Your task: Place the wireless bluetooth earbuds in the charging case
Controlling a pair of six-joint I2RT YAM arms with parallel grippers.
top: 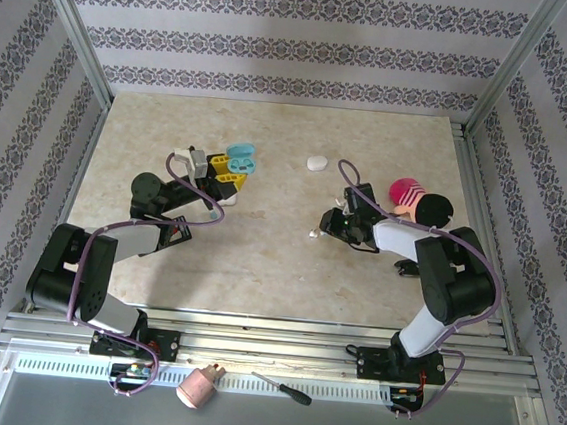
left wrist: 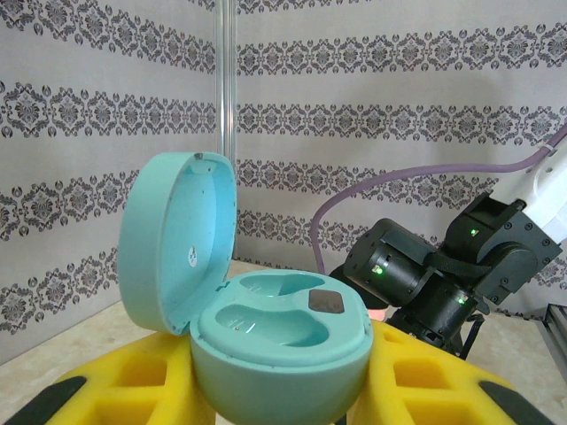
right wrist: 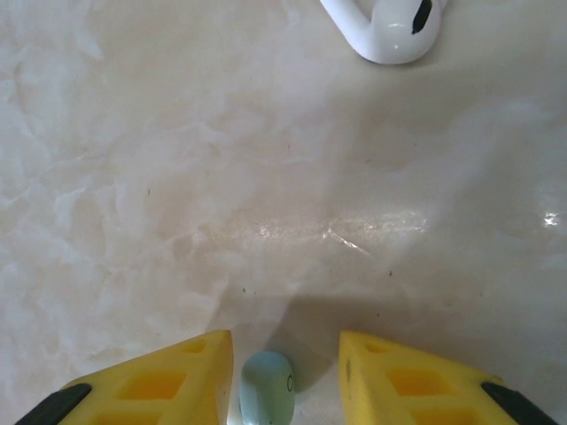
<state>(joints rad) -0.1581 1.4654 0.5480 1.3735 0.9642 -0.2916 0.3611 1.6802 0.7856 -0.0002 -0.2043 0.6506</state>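
Observation:
The charging case (left wrist: 279, 354) is turquoise, and its lid (left wrist: 177, 239) stands open on the left over two empty wells. My left gripper (left wrist: 279, 394) is shut on its body between yellow fingers (left wrist: 133, 381); from above the case (top: 241, 156) shows at that gripper (top: 223, 170), left of centre. My right gripper (right wrist: 285, 372) hangs open, low over the table. A pale blue-green earbud (right wrist: 267, 391) lies between its fingers, close against the left finger (right wrist: 168, 381) and apart from the right one. A white earbud (right wrist: 390, 22) lies on the table farther ahead. From above, my right gripper (top: 324, 227) is right of centre.
A white pebble-shaped case (top: 316, 162) lies at the back middle of the marble table (top: 259, 260). A pink and black soft object (top: 417, 198) sits behind the right arm. A screwdriver (top: 282, 388) and a pink item (top: 199, 385) lie below the front rail.

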